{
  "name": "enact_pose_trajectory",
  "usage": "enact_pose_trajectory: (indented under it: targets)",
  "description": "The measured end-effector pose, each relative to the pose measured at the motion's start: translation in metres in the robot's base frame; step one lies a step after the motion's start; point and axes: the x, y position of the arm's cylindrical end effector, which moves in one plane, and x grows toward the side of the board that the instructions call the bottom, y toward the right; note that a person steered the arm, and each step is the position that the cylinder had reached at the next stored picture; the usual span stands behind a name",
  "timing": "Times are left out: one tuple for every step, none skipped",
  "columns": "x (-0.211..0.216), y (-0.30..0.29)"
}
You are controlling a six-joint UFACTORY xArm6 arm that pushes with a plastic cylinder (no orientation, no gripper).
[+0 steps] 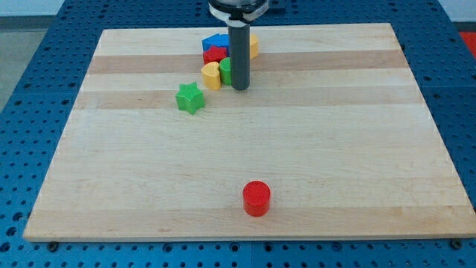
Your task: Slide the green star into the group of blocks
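The wooden board (245, 164) carries one green star (190, 97), lying apart just near-left of a far cluster, and one red cylinder (256, 198) alone near the near edge. The cluster holds six visible blocks: two blue blocks (216, 41), one red block (215, 53), one yellow heart-like block (212, 74), one green block (225, 71) and one yellow block (253, 46). My tip (239, 88) rests just right of that green block, right of the star, holding nothing.

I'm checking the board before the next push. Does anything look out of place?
Only the red cylinder, alone near the view's bottom, far from the cluster at the top. The green star sits just below-left of the yellow block. My tip rests beside the group.
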Motion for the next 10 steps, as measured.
enact_pose_trajectory:
  targets:
    - [0.01, -0.007]
    - [0.032, -0.013]
    - [0.061, -0.032]
    - [0.077, -0.068]
    - [0.081, -0.108]
    - [0.072, -0.115]
    - [0.052, -0.089]
    - [0.036, -0.057]
    - [0.006, -0.04]
    - [-0.026, -0.037]
